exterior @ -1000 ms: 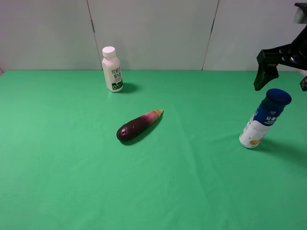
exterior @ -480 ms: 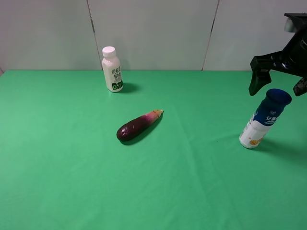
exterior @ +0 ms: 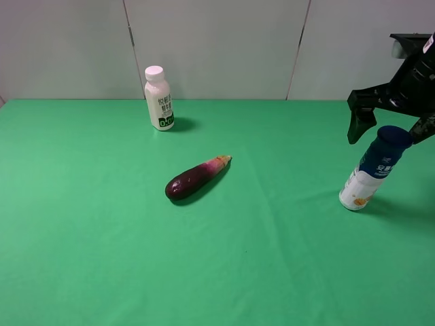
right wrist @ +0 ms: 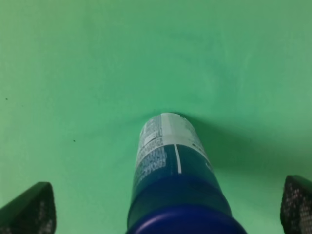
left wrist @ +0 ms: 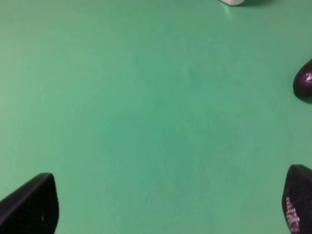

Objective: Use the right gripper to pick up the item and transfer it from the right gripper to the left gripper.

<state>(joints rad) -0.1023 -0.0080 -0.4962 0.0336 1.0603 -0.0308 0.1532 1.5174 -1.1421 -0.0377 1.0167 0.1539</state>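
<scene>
The item, a slim bottle [exterior: 375, 170] with a dark-blue cap, blue label and white base, stands at the right of the green table. My right gripper [exterior: 389, 129] hangs just above its cap, jaws wide open, one finger on each side. In the right wrist view the bottle [right wrist: 168, 161] sits centred between the open fingertips [right wrist: 27, 209], and the right gripper [right wrist: 163, 209] holds nothing. My left gripper [left wrist: 163, 207] shows only in the left wrist view, open and empty over bare cloth. It is out of the exterior high view.
A purple eggplant [exterior: 196, 178] lies mid-table; its end shows in the left wrist view [left wrist: 303, 80]. A white-capped milk bottle [exterior: 158, 98] stands at the back left near the grey wall [exterior: 217, 47]. The green cloth [exterior: 102, 238] covers the table.
My right gripper has moved left and slightly down, from the upper right of the view to over the bottle's cap. The bottle, eggplant and milk bottle have not moved.
</scene>
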